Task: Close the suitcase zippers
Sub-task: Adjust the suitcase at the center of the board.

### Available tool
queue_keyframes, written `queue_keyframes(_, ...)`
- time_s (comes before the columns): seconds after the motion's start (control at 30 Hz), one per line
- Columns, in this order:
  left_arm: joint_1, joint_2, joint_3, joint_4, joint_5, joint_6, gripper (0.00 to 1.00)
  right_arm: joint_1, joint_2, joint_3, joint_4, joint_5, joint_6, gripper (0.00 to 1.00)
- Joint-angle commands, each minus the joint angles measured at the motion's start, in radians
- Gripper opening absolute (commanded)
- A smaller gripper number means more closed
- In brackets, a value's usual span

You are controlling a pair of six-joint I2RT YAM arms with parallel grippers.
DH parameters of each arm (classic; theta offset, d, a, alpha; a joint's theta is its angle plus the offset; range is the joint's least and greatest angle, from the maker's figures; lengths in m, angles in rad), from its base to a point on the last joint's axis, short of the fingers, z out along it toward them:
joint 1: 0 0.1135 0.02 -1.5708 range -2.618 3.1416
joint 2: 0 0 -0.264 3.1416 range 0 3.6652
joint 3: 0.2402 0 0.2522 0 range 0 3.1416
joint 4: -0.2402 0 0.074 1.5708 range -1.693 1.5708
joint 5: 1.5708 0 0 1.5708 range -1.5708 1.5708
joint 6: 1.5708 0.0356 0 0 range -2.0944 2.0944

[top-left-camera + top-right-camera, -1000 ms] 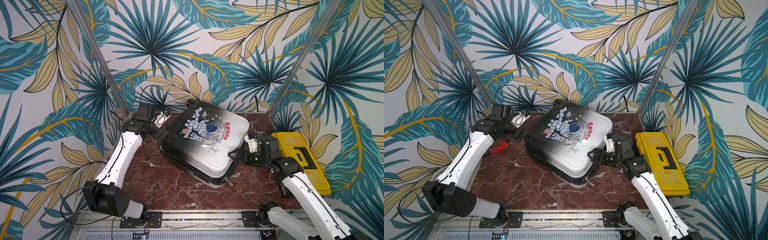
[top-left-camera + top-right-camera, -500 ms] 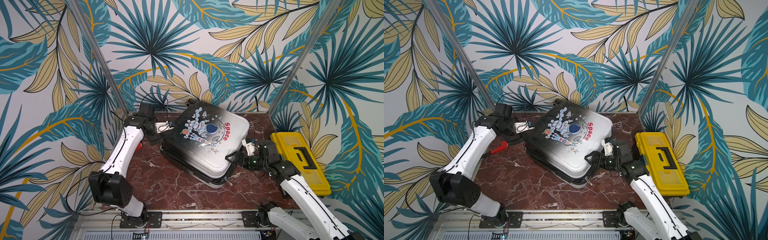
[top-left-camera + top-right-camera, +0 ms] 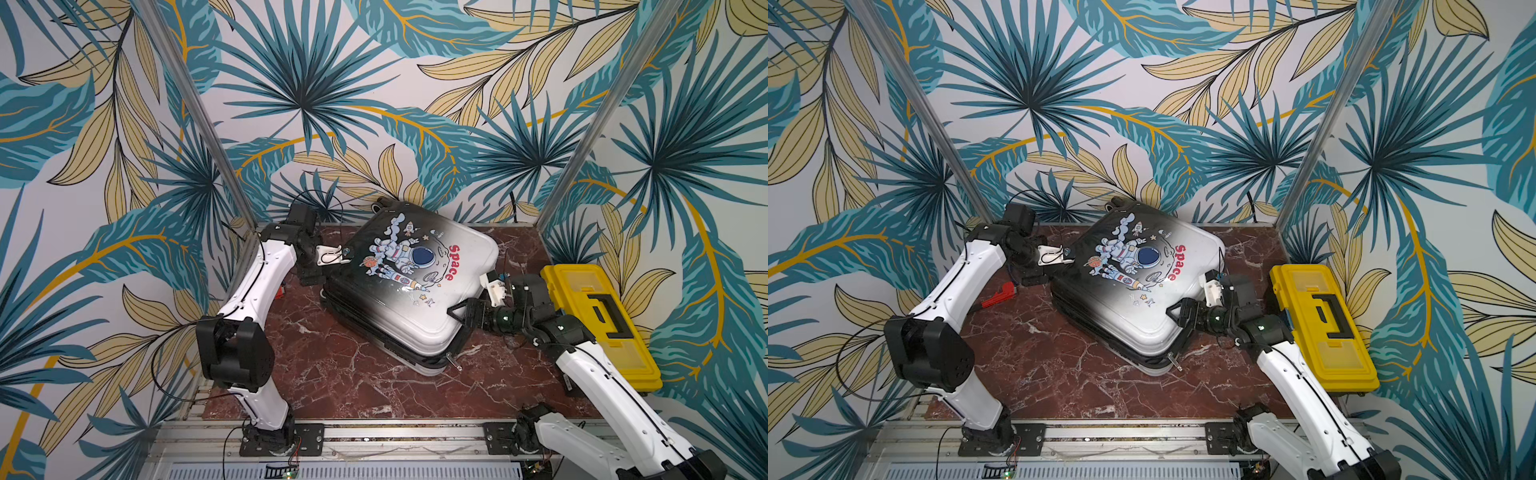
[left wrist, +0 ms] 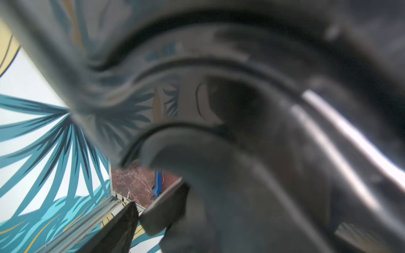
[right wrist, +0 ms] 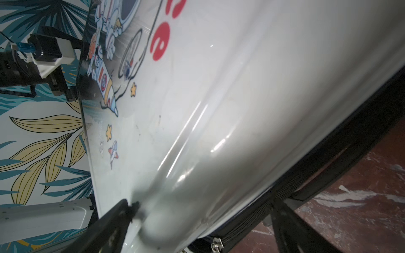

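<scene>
the suitcase [image 3: 409, 286] lies flat and skewed in the middle of the table [image 3: 332, 374], print side up, one corner toward the far wall and one toward the near edge. the right gripper [image 3: 459, 326] is at its near right side with jaws wide apart, one finger on top of the lid and one below the rim, not clamped. the left gripper [image 3: 336, 268] is at the far left corner, jaws nearly closed, beside the case and gripping nothing i can see.

the job now looks like bringing the two halves together so the zipper [image 5: 263, 210] can run. in the right wrist view the seam gapes along that side, so i would press the lid down squarely first, brace the left corner so the case does not slide, and only then go for the pull tab [image 3: 454, 361] sticking out at the near corner. it is thin and loose, so pinch it close to the slider and pull along the track, not away from it.

the left wrist view is a blur of dark shell, no use for detail. whether there is a second tab i cannot tell; the far and left stretches of the seam are hidden. the yellow toolbox [image 3: 598, 320] sits apart on the right.
</scene>
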Motion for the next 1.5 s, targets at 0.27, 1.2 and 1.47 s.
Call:
queue_keyframes(0.27,-0.121,-0.025,-0.072,0.026,0.048,-0.066,0.86,-0.043,0.209,0.137,-0.005,0.084,-0.114,0.99)
queue_keyframes(1.2,-0.351,-0.215,-0.227,0.025,0.011,-0.481,0.75,-0.282,0.439,0.380,-0.100,0.057,-0.320,0.97)
queue_keyframes(1.47,-0.352,-0.242,-0.268,0.025,-0.135,-0.437,0.75,-0.286,0.441,0.391,-0.101,0.041,-0.333,0.97)
